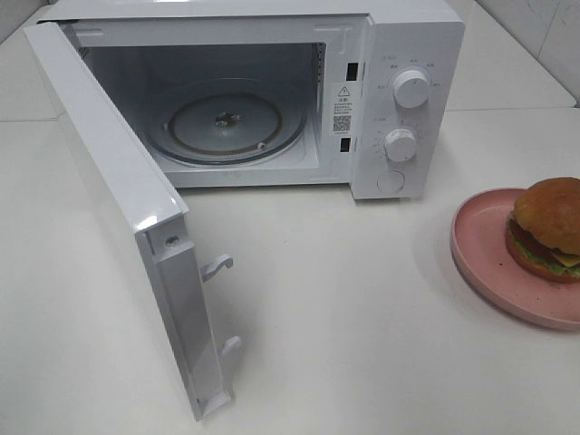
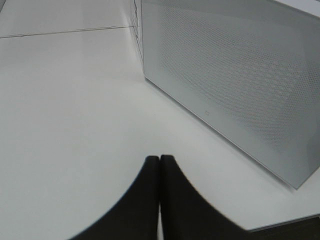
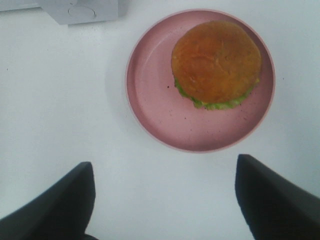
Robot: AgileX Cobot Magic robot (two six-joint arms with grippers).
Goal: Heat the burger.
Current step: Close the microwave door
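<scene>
White tabletop [image 1: 362, 299] holds an open microwave [image 1: 272, 91]; the burger [image 1: 548, 228] sits on its plate [image 1: 489, 263] at right. Right gripper [image 3: 162, 200] hangs spread above; left gripper [image 2: 160, 200] is pressed together. Best grasp the plate's rim, level.

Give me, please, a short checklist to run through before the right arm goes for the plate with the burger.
1. Microwave door open: ok, swung wide.
2. Turntable free to take the plate: ok, nothing on it.
3. Burger on the pink plate: ok, though off-centre, toward one rim.
4. Right gripper open: ok, fingers wide apart, nothing between them.
5. Left gripper out of the way: ok, shut, beside the open door.
6. Plate fits through the microwave opening: cannot tell.
</scene>
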